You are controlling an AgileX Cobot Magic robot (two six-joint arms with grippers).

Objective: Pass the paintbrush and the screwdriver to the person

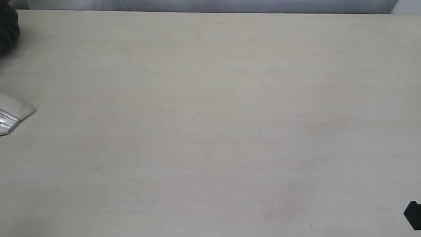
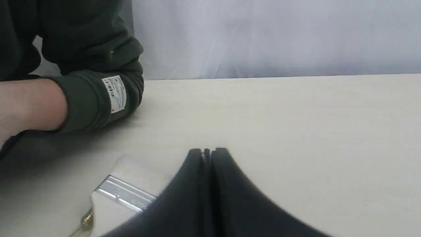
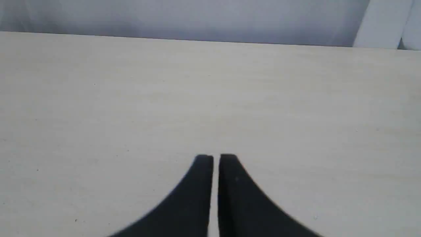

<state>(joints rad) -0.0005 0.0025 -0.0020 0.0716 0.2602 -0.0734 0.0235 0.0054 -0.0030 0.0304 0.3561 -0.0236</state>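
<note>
Fingers (image 2: 194, 164) on our left gripper (image 2: 207, 153) press together, empty; our right gripper (image 3: 216, 158) shows just a thin slit. We see the paintbrush (image 1: 14, 112) flat at 9 o'clock on the table (image 1: 210, 131), bristles pointing to 2 o'clock, handle cut off. The screwdriver (image 2: 86, 222) lies just beside it, near the person (image 2: 92, 98). Pale wood, grey curtain (image 1: 210, 5) behind.

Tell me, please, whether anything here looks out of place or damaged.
Nothing looks spilled or damaged. The paintbrush lies flat on the table beside the screwdriver; the only oddity is a white label on the sleeve cuff of the person.
</note>
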